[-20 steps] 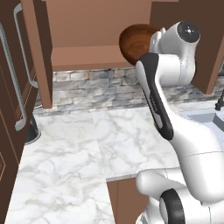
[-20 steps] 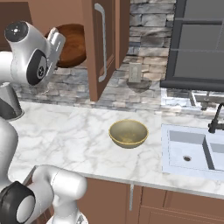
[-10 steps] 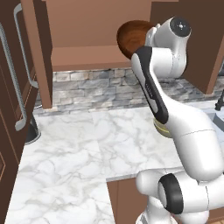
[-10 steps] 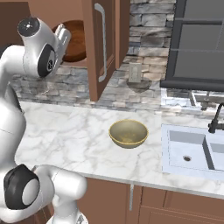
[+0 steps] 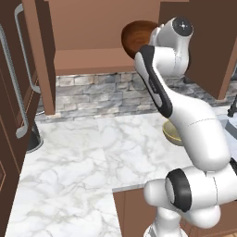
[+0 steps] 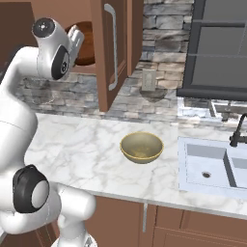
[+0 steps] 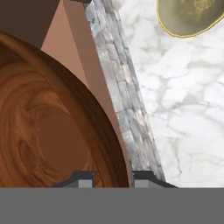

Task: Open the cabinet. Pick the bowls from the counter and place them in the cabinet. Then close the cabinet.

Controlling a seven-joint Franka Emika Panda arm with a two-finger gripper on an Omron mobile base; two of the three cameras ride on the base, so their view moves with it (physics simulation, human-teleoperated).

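Observation:
My gripper (image 7: 112,179) is shut on the rim of the dark reddish-brown wooden bowl (image 7: 43,131). It holds the bowl tilted on edge at the open cabinet (image 5: 92,60), just above the shelf. That bowl (image 5: 136,37) shows in the cabinet opening in the left base view, and behind the hand (image 6: 77,36) in the right base view. Both cabinet doors (image 6: 113,48) stand open. The pale beige bowl (image 6: 141,147) sits upright on the white marble counter (image 6: 72,144), partly hidden by my arm in the left base view (image 5: 172,133).
A sink (image 6: 212,164) with a dark faucet (image 6: 239,130) lies right of the beige bowl. A black-framed unit (image 6: 217,48) hangs above it. Stone backsplash (image 5: 92,92) runs under the cabinet. A darker tall door (image 5: 9,115) stands at the far left.
The arm has risen a little and carried the wooden bowl slightly further into the cabinet opening. The grip is unchanged. The beige bowl has not moved.

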